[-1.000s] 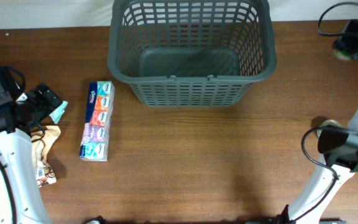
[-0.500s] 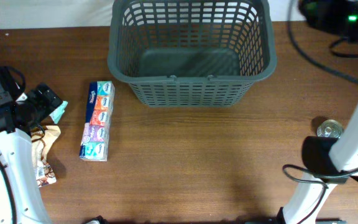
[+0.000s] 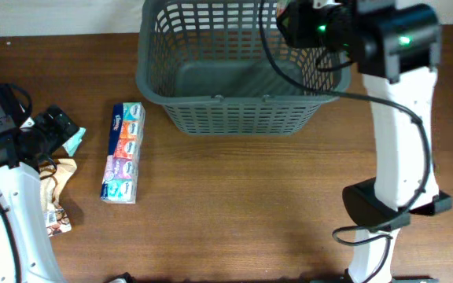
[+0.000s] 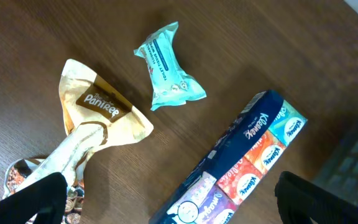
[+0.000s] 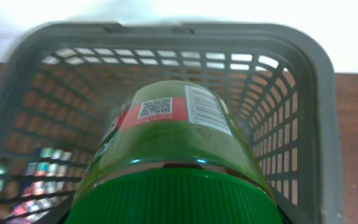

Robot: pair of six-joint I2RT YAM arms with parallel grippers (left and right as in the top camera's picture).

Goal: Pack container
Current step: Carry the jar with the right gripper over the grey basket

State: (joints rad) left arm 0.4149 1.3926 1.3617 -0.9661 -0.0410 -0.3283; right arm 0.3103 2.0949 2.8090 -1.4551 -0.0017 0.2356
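Container [image 3: 242, 101]: we log the dark grey slotted basket at the far edge of the wooden table [image 3: 250, 204], about centre. It stands upright, and the part of its floor we can see is bare.

Right gripper [image 3: 285, 23]: it hangs over the right half of the basket, above the rim. Its wrist view looks down past a green bottle [image 5: 173, 143] into the basket (green screw cap nearest the lens, red-and-white label with a QR code and a barcode). The bottle sits in mid-air close to the camera, touching neither wall nor floor. The fingers themselves are hidden behind it, so we record the pincer as pinching the bottle on that evidence alone.

Left gripper [image 3: 53, 124]: it is at the left edge of the table, well apart from the basket. In its wrist view the two dark fingers [image 4: 23, 202] sit at opposite lower corners, so we note the pincer as spread wide with nothing between.

Loose items, left side:
- Teal wrapped packet [image 4: 169, 68], lying flat, just beside the left gripper.
- Cream and brown snack bag [image 4: 98, 118] marked "Pantree", crumpled, nearer than the packet and close to it; we cannot tell whether they touch.
- Long multi-pack of tissues [image 3: 123, 153] in blue, orange and purple, lying lengthwise near-to-far between the snack bag and the basket, apart from both.
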